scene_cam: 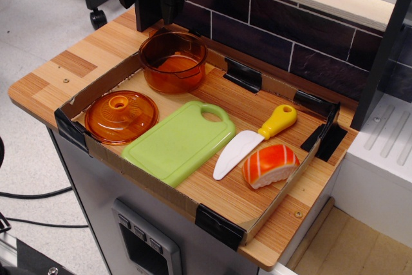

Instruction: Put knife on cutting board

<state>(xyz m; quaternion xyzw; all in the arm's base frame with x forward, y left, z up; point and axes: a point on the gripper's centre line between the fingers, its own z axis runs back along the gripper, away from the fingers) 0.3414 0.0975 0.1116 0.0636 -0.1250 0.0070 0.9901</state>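
1. Black robot gripper [168, 6] up at the worktop's far left corner, above the pot; jaws in view and dark, wide apart.
2. Just below: round transparent orange plastic pot [173, 61], upright, open-topped.
3. Toward the left near edge: round orange plastic lid [121, 116] with centre knob, lying flat, touching the board's left edge.
4. Mid-worktop: flat light-green plastic cutting board [178, 142], handle hole toward the far edge, nothing on it.
5. Right of the board, just beside it, apart: small toy knife [253, 141], white curved blade, yellow handle pointing to the far right corner.
6. Against the blade's right side: orange-and-white plastic sushi piece [270, 165], near the right edge.
7. Around everything: low cardboard tray wall [103, 78] with black corner clips, on the wooden worktop [48, 82].
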